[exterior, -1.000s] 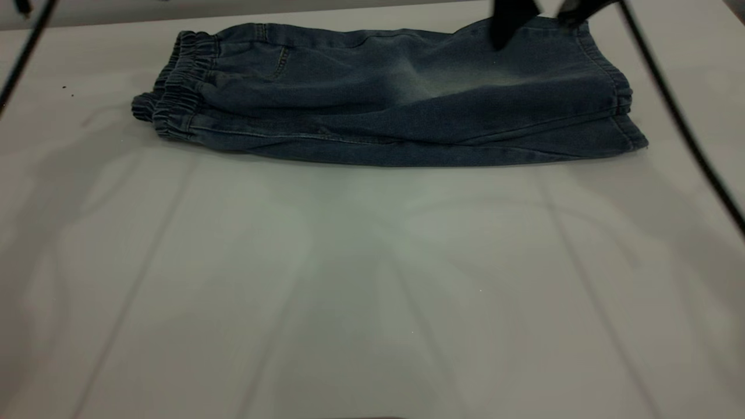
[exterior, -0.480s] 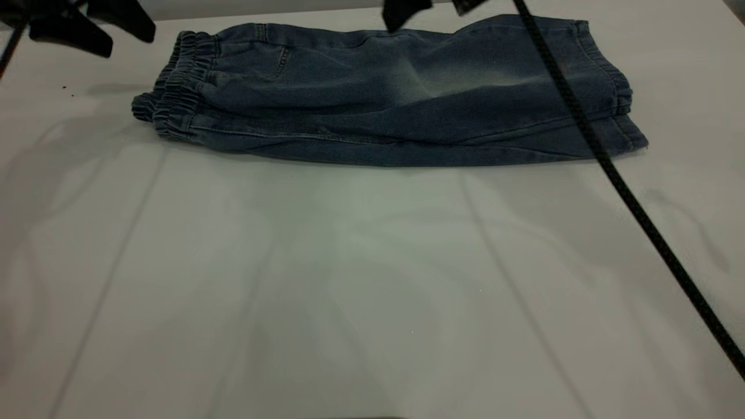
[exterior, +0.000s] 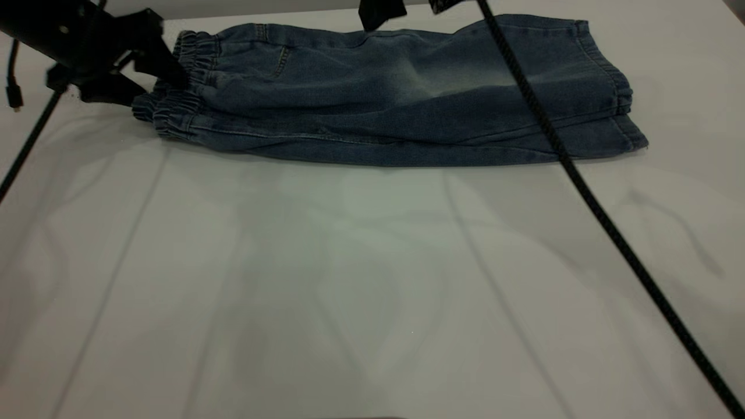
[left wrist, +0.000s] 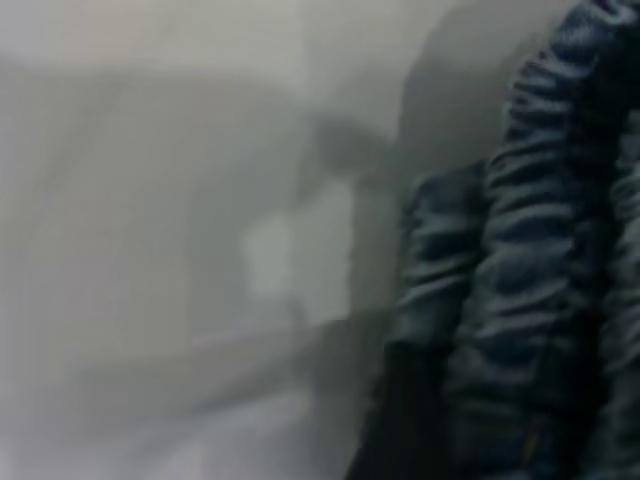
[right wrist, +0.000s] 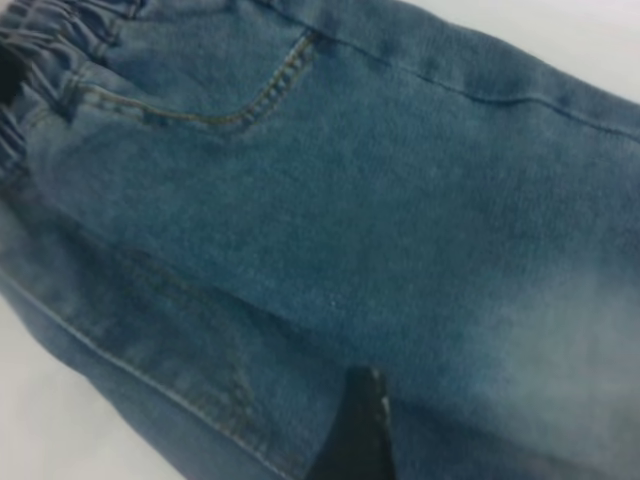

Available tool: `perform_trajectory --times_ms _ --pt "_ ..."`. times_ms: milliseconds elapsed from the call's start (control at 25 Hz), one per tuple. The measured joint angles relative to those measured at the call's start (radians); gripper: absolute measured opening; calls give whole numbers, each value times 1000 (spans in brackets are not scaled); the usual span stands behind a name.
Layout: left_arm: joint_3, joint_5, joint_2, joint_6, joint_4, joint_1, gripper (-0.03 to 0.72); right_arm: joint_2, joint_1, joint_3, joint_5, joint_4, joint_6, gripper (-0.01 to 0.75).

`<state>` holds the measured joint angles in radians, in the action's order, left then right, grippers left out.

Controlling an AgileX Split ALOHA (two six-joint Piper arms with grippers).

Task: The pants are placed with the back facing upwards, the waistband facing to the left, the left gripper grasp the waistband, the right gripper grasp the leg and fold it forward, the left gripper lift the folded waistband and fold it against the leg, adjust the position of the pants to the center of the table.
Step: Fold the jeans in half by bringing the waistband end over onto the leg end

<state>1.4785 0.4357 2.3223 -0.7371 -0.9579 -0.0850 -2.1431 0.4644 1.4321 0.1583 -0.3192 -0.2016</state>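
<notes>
At the far left of the desk (exterior: pixel 372 279), the left hand (exterior: pixel 154 78) has its two fingers spread wide at the waistband (exterior: pixel 180 96). The pants (exterior: pixel 396 96), folded lengthwise, lie along the far edge with their long axis running left to right (waistband left, leg hems right). The right hand (exterior: pixel 401 9) hovers over their far middle; whether it is spread I cannot tell.

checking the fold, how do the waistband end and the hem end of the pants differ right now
The waistband is ruched and bunched, on the left, with the left gripper open at it. The hem is flatter and stitched, on the right, with no gripper at it. Both are blue denim, doubled in layers on the table.
</notes>
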Motion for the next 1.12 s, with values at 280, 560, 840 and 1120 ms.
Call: perform_trajectory --times_ms 280,560,840,1120 --pt "4 -20 33 -204 -262 17 475 -84 4 0 -92 -4 0 584" --pt "5 -16 57 -250 -306 24 95 -155 4 0 -145 0 0 584" --pt "8 32 0 -287 -300 25 75 -228 4 1 -143 21 -32 584" --pt "81 158 -78 -305 -288 32 75 -228 43 11 -71 23 -71 584"
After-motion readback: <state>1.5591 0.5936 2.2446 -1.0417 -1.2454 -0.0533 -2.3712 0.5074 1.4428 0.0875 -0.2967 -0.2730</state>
